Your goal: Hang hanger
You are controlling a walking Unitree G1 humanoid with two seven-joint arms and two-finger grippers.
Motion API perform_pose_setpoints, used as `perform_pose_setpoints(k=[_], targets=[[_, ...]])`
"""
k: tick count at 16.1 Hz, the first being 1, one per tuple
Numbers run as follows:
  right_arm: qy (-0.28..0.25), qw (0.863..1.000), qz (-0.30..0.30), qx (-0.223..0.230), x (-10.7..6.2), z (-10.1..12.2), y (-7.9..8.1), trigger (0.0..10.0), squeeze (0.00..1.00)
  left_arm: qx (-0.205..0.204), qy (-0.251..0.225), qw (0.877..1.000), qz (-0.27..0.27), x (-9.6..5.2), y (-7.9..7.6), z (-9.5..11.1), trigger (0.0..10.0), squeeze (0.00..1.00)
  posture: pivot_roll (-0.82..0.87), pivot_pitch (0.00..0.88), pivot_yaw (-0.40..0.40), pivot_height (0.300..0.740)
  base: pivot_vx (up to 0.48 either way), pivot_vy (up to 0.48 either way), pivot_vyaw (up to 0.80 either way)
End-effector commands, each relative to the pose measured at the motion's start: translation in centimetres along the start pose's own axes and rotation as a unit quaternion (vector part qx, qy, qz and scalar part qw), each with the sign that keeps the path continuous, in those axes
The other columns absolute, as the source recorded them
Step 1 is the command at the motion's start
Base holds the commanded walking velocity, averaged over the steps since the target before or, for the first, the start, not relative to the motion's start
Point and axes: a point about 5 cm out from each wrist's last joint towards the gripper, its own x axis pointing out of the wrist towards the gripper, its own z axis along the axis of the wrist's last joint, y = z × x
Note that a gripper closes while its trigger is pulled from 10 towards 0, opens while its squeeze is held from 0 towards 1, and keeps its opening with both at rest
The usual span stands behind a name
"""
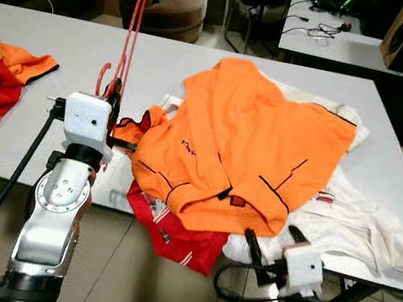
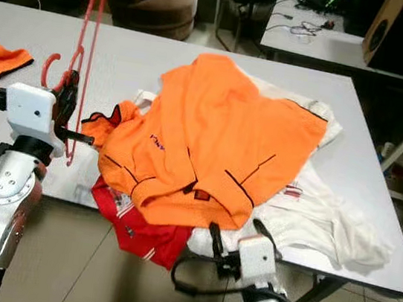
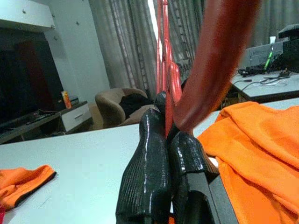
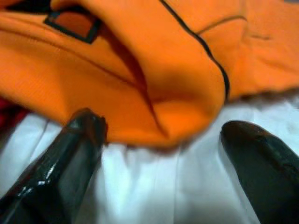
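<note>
probably living room: armchair (image 3: pixel 122 105), curtains (image 3: pixel 126 42), tv cabinet (image 3: pixel 56 119).

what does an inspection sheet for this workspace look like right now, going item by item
surface: grey table, mostly covered by clothes on the robot's right half
job's things: red hanger held upright above the table's near edge
clutter: orange shirt on top of a white garment; red garment drooping over the near edge; orange and red clothes at the far left
grippers: left gripper shut on the hanger; right gripper open at the orange shirt's hem, over white cloth
cables: black cable along the left arm; cable loop under the right wrist
surroundings: brown armchair, second table with wires
</note>
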Motion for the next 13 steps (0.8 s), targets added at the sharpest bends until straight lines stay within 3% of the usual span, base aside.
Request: perform_pose_setpoints(k=[1, 4, 7, 13], targets=[[0.036, 0.999, -0.003, -0.008, 0.0, -1.5, -0.1, 10.0, 0.00, 0.003, -0.012, 1.000, -0.007, 0.4, -0.3, 0.4, 10.0, 0.00, -0.05, 0.000, 0.056, 0.740, 0.000, 0.000, 0.00], [0.023, 0.999, -0.020, -0.019, 2.7, -0.8, -2.7, 10.0, 0.00, 0.004, -0.015, 1.000, -0.003, 0.5, -0.1, 0.4, 10.0, 0.00, -0.04, 0.000, 0.052, 0.740, 0.000, 0.000, 0.00], [-0.014, 0.999, -0.020, -0.022, 3.8, 0.2, -2.9, 10.0, 0.00, 0.006, -0.019, 1.000, -0.001, 0.4, 0.0, 0.5, 10.0, 0.00, -0.02, 0.000, 0.037, 0.740, 0.000, 0.000, 0.00], [-0.028, 0.999, 0.002, -0.019, 1.6, 0.6, -1.0, 10.0, 0.00, 0.004, -0.012, 1.000, 0.001, -0.5, -0.1, 0.1, 10.0, 0.00, -0.02, 0.000, 0.018, 0.740, 0.000, 0.000, 0.00]])
